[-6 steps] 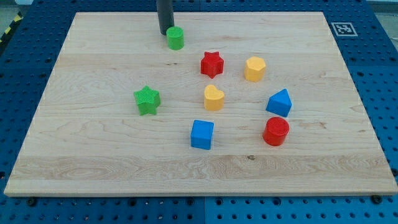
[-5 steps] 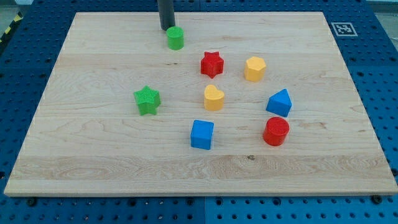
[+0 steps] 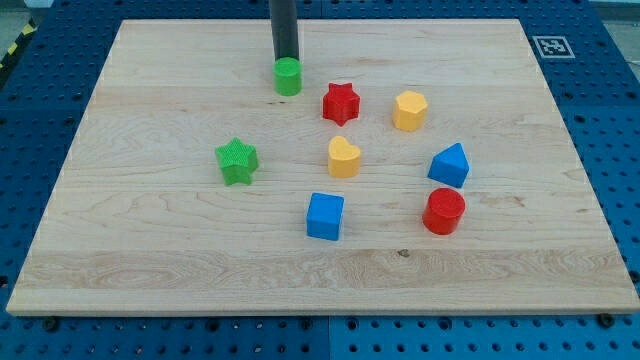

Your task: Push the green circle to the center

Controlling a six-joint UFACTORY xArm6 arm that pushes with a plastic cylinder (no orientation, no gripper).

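Note:
The green circle (image 3: 288,76), a small green cylinder, stands on the wooden board (image 3: 150,230) near the view's top, left of the red star (image 3: 340,103). My tip (image 3: 286,59) is the lower end of a dark rod coming down from the view's top edge. It sits right behind the green circle, on its top side, touching or nearly touching it.
A green star (image 3: 237,161) lies at the left middle. A yellow heart (image 3: 343,157) sits near the board's middle, a yellow hexagon (image 3: 409,110) to its upper right. A blue cube (image 3: 325,216), a blue triangular block (image 3: 449,165) and a red cylinder (image 3: 443,211) lie lower right.
My tip has moved right and a little down. The green circle has slid down and slightly right, closer to the red star. The other blocks have not moved.

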